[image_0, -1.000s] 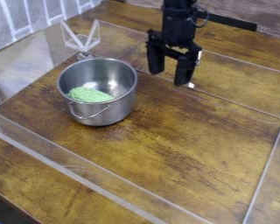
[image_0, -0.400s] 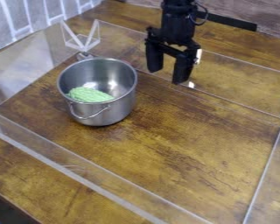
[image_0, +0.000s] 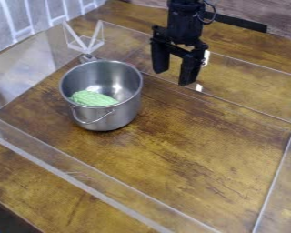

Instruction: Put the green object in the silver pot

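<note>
Stretching across the whole view: a dark wooden table (image_0: 196, 155), ringed by clear plastic walls (image_0: 63, 168). Hanging above the far side, well apart from everything else: the black gripper (image_0: 176, 66), fingers spread and holding nothing. Sitting on the table at left: the silver pot (image_0: 102, 94), upright, looped handle facing the near edge. Lying inside, on the pot's floor toward its left wall: the green object (image_0: 92, 97).

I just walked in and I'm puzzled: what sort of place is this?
Probably a robot test bench rather than a kitchen: a wooden table fenced by clear plastic walls, a black robot gripper hanging above it, and one silver pot.
</note>
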Controlling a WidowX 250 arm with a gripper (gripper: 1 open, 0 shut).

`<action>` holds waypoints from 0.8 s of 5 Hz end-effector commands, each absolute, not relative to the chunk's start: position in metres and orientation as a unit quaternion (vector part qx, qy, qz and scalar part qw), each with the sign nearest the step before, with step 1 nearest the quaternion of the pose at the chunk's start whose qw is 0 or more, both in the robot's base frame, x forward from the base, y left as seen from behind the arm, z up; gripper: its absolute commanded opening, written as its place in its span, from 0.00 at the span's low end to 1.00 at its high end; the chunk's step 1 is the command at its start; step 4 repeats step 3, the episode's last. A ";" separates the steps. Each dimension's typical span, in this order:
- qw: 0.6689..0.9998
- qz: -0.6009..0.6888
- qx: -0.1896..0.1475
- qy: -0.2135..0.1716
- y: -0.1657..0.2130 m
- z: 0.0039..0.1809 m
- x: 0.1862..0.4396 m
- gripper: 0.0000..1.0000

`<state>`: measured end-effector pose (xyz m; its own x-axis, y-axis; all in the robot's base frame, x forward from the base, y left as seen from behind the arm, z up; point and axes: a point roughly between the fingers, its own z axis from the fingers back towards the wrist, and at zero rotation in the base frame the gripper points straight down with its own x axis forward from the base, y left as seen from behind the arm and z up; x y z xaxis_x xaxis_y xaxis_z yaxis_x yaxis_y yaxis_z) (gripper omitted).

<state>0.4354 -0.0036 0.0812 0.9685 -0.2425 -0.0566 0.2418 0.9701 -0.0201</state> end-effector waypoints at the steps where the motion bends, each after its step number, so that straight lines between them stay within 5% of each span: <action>1: 0.994 -0.106 -0.005 -0.007 0.008 0.109 0.437 1.00; 4: 0.995 -0.104 -0.009 -0.001 0.005 0.100 0.436 1.00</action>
